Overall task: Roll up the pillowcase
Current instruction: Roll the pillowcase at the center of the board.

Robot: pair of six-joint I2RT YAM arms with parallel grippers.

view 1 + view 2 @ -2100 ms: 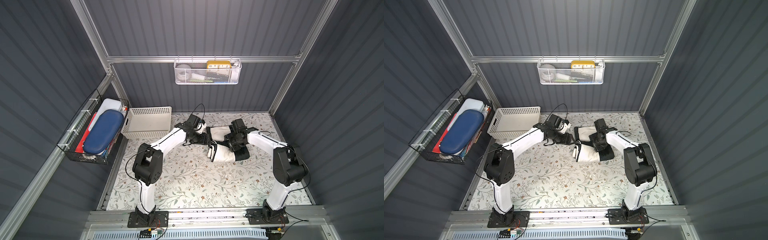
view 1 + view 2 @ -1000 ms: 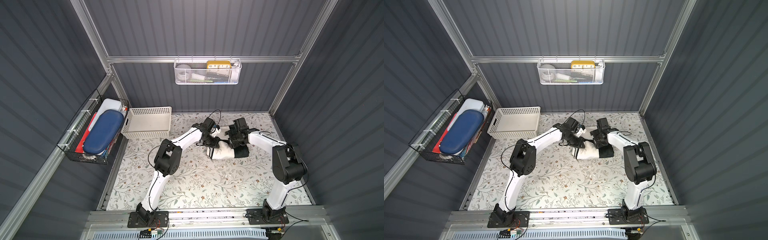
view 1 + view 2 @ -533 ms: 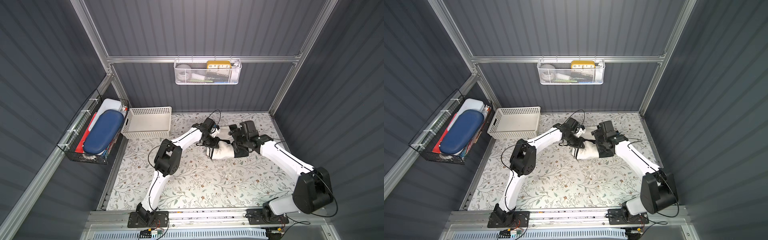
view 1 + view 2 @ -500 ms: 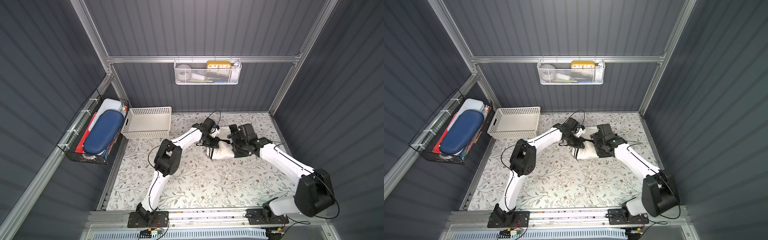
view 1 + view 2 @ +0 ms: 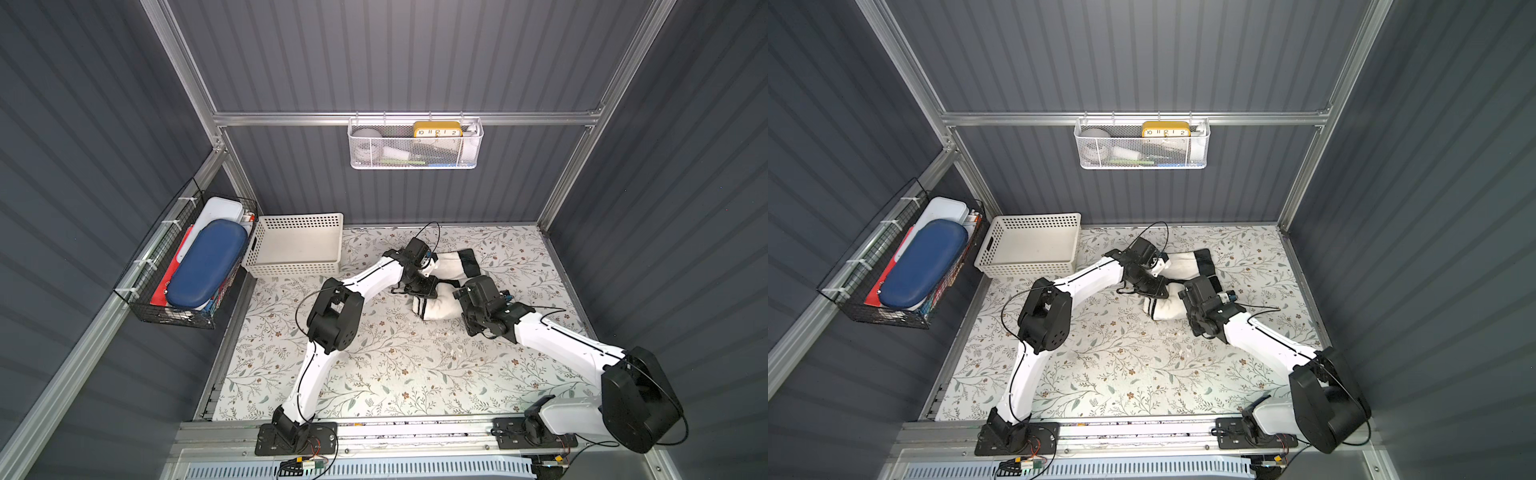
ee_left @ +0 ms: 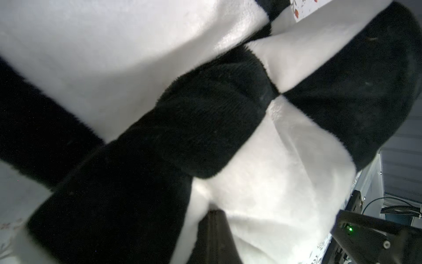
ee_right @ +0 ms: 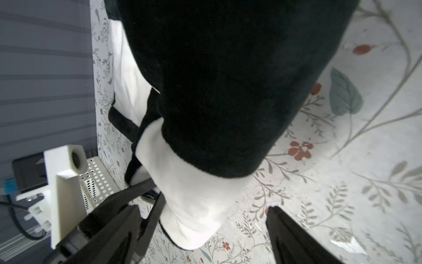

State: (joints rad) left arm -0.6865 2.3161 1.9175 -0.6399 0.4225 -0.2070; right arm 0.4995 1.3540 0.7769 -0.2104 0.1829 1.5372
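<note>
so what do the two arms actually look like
Both match: the left arm and right arm have glossy white links joined by bulky black joint housings, bolted on black base plates. Thin black cables loop along them. The left end effector and right end effector are black, with long tapered fingers.

Bright overhead light; close, softly blurred wrist views
</note>
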